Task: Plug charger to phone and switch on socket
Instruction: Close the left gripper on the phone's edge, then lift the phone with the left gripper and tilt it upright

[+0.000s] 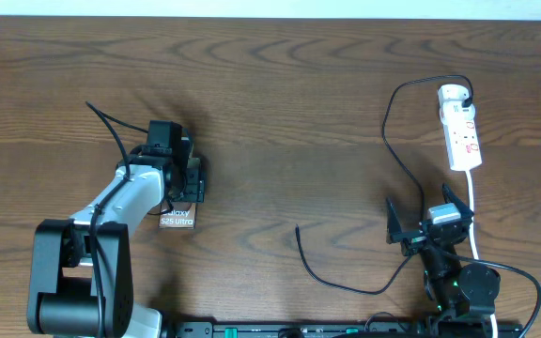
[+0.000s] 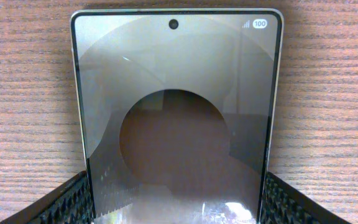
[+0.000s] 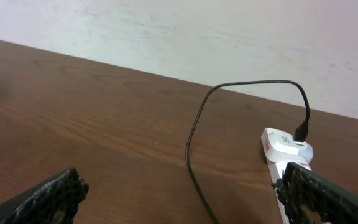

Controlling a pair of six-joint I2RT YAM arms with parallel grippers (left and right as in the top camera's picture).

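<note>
The phone (image 1: pixel 178 220) lies on the wooden table at the left, its white "Galaxy S25 Ultra" lettering showing. My left gripper (image 1: pixel 180 186) is shut on the phone's sides. In the left wrist view the phone (image 2: pixel 173 93) fills the frame between the fingers (image 2: pixel 176 182). The charger (image 1: pixel 346 285) is a thin black cable. Its plug sits in the far end of the white socket strip (image 1: pixel 462 131) and its free tip (image 1: pixel 298 229) lies loose mid-table. My right gripper (image 1: pixel 423 208) is open and empty above the cable, near the socket (image 3: pixel 284 146). The charger (image 3: pixel 191 143) lies on the table below the right fingers (image 3: pixel 182 180).
The socket's white cord (image 1: pixel 474 221) runs down past my right arm toward the front edge. A pale wall (image 3: pixel 229 37) stands behind the table's far edge. Bare wood lies between the phone and the cable tip.
</note>
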